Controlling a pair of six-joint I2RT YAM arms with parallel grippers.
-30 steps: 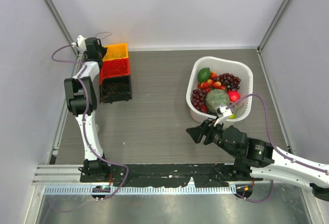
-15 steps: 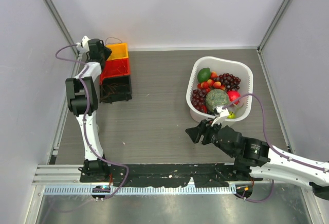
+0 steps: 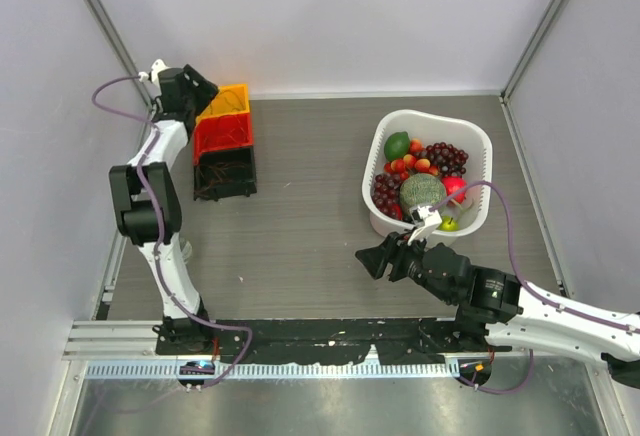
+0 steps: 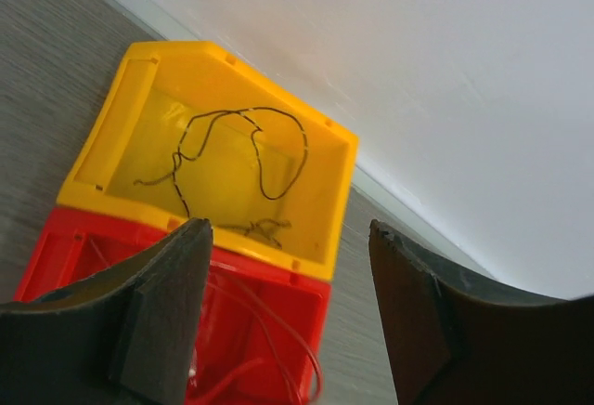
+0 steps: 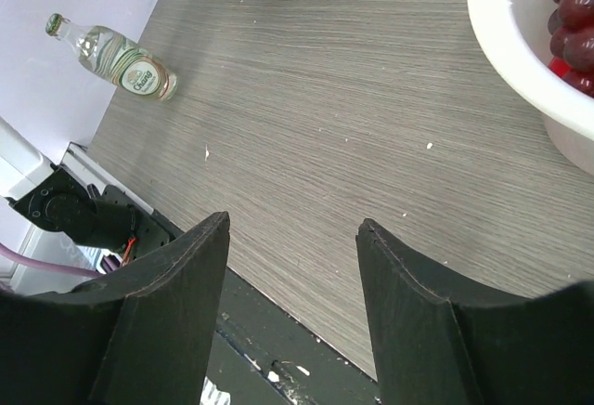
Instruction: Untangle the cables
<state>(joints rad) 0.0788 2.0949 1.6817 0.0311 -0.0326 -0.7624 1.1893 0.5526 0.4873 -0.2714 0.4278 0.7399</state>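
Observation:
The cables lie in three stacked bins at the far left. A dark thin strand (image 4: 251, 145) is loosely looped inside the yellow bin (image 4: 342, 191). Thin red wires (image 4: 278, 340) curl in the red bin (image 4: 56, 256) below it. The black bin (image 3: 224, 171) holds a reddish-brown tangle. My left gripper (image 4: 288, 228) hovers open over the edge between the yellow and red bins, with nothing between its fingers; in the top view the left gripper (image 3: 200, 89) is at the yellow bin's left corner. My right gripper (image 5: 292, 224) is open and empty above bare table, near the front.
A white basket (image 3: 470, 136) full of fruit stands at the right, just behind the right gripper (image 3: 375, 256). A small clear bottle (image 5: 116, 52) stands on the table at the left edge. Side walls close in on both sides.
My left gripper has opened from shut. The thin strand looped at its tip earlier now lies in the yellow bin, and the arm has swung left. The right arm crept slightly left.

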